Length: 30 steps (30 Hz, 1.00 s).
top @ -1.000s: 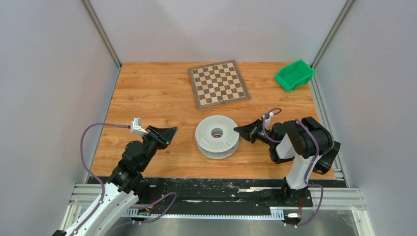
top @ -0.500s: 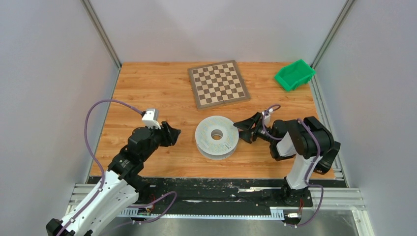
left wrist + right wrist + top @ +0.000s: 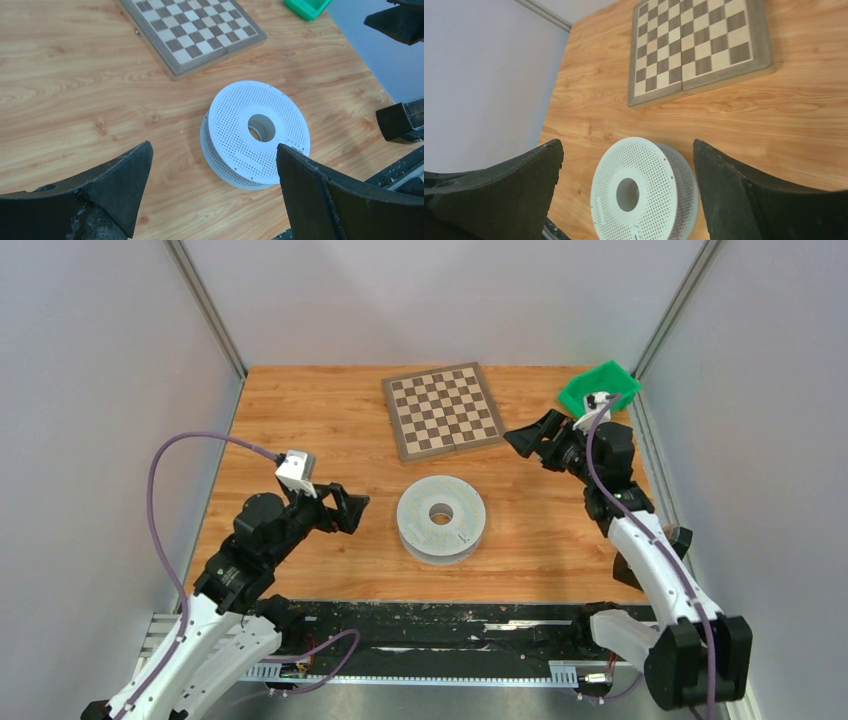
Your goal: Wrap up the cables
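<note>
Both wide apart: L pincer (image 3: 351,512), R pincer (image 3: 527,432); spool (image 3: 420,516) lower flange mostly hidden; bin (image 3: 618,378) part-covered.

My left fingers (image 3: 117,182) are matt black, with a greyish, scuffed, rough patch near their base. Just ahead of them, framed between the tips, lies the round white plastic spool (image 3: 257,132). Its flange is smooth, matt and pricked all over with tiny holes. Under it, the orange-brown wood-grain tabletop (image 3: 75,75) looks smooth, with a faint satin sheen. Farther beyond my fingertips, the square chessboard of light and dark wood (image 3: 192,27) has a dull greyish wooden frame. My right fingers (image 3: 744,192) are the same matt black, slightly grainy. Behind them, the green plastic bin (image 3: 598,392) looks smooth and faintly glossy.
</note>
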Available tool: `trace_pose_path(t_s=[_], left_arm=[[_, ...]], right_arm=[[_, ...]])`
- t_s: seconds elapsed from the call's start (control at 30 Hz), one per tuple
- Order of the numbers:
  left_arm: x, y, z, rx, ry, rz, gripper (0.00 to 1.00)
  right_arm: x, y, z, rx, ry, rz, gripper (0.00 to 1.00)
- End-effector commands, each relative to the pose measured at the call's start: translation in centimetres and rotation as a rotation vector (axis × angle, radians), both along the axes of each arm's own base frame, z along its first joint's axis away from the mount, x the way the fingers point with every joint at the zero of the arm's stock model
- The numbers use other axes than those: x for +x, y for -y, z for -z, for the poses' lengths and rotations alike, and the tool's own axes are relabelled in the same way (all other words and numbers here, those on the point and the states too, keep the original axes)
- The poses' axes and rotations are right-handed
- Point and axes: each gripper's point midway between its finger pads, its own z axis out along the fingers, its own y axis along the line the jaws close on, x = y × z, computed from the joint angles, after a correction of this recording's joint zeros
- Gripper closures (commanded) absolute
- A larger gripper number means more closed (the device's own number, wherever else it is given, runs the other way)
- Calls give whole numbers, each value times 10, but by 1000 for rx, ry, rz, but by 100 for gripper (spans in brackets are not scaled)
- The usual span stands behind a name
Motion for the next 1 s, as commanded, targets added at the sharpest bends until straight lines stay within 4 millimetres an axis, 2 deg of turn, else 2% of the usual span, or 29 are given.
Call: trace_pose_path(t_s=[0.0,0.2,0.37,0.47,0.6,0.73,0.97], left_arm=[[-6,-13,-21,63,86,0,0],[-8,-18,-19,80,153,-1,0],[-10,-27,-17,123,242,-8,0],[-12,-36,-13,133,243,-46,0],[-14,-39,-18,124,272,-56,0],[-13,-40,-19,131,283,-61,0],[-10,-42,-15,153,271,-70,0]], right_arm=[[-40,28,23,-255,-120,18,0],[-94,24,32,-261,-158,-71,0],[-125,23,27,-238,-62,-102,0],[-134,27,19,-240,6,-80,0],[-138,35,4,-263,94,-30,0],[-143,35,-9,-269,155,-36,0],[-146,25,3,-249,141,-107,0]])
